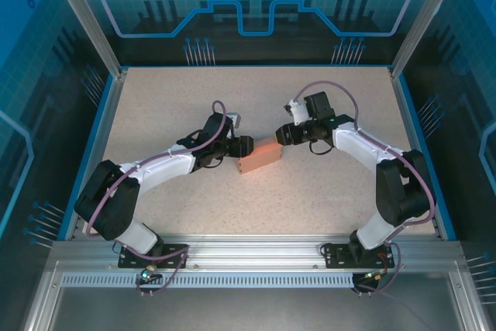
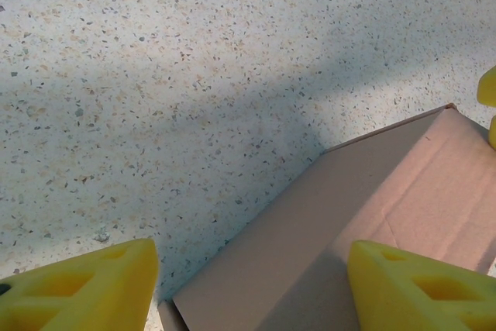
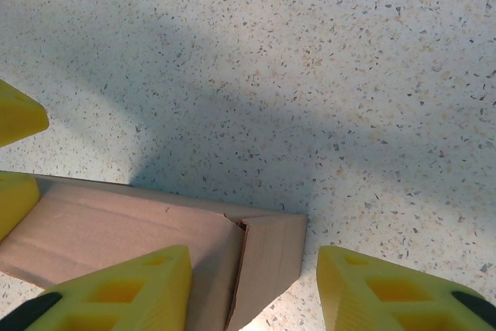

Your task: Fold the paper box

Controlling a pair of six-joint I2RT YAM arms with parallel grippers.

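I am working inside a robotics lab test cell: blue circuit-patterned panels (image 1: 155, 5) are walling in my speckled counter (image 1: 310, 191), and an aluminium frame (image 1: 256, 252) is edging it.

No text, label, brand or number can be read; the paper box (image 1: 261, 159) is plain card.

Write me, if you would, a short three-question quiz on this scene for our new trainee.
1. True or false: the paper box lies as a flat, unfolded cutout.
2. Where does the box sit? A) between the left gripper and the right gripper; B) off to the left of both; C) off to the right of both.
3. Are the right gripper's jaws open or shut?
Key: 1 false, it has a rectangular box shape; 2 A; 3 open.
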